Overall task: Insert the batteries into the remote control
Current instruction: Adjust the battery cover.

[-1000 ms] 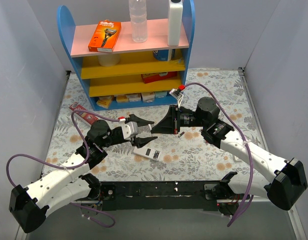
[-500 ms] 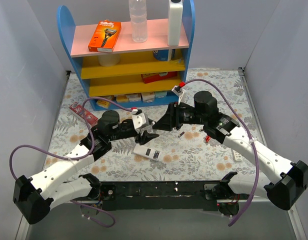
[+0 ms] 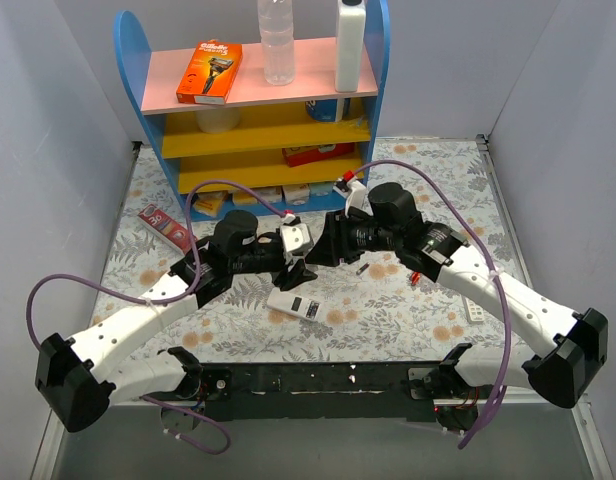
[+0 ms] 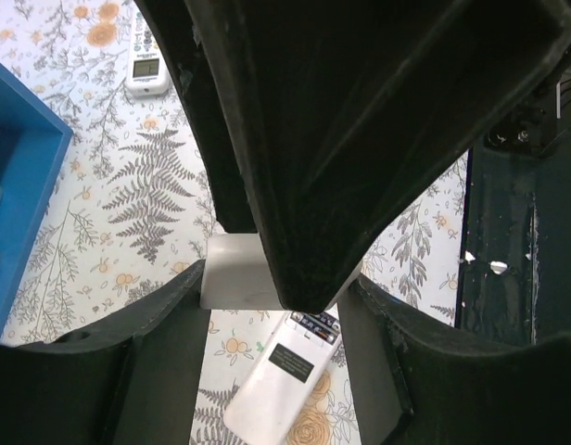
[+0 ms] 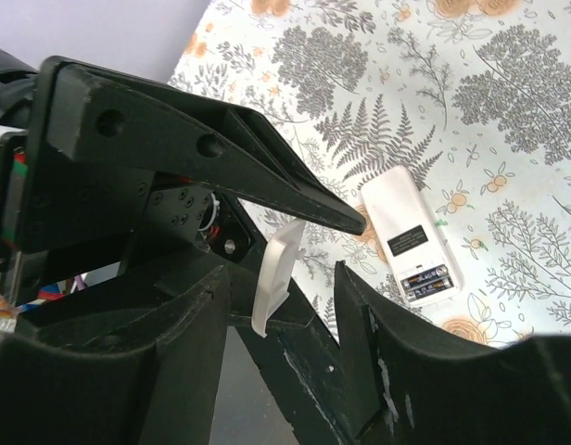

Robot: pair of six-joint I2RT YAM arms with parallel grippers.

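- Grey-and-orange floral cloth (image 3: 438, 190) lies under everything. It looks soft and slightly grippy, with no hard edge to brace against.
- A blue-sided shelf unit (image 3: 258, 140) with yellow and pink boards stands at the far edge, well apart from the work.
- My right gripper (image 5: 285, 278) hangs over the middle of the cloth, its matte black fingers spread wide, meeting the other arm head on.
- My left gripper (image 4: 272, 287) has its fingers flanking a small white plate (image 4: 232, 271). I cannot tell whether they truly pinch it, since a right finger hides one edge.
- The remote control (image 5: 397, 218) lies white back up on the cloth, just nearer than both grippers and touched by neither.
  - I judge it light, stiff, smooth plastic that is likely to skid if pushed.
  - I would grasp it across its long side edges, away from the open bay.
- The white plate, which I take for the battery door, is a thin flat moulding with rounded corners. Its clip tabs are probably fragile, so I would hold it by the edges only, with a gentle squeeze.
- The batteries (image 5: 426, 278) seem already seated in the bay at one end of the remote. They are dark with red, and look like small, hard, slick cylinders.
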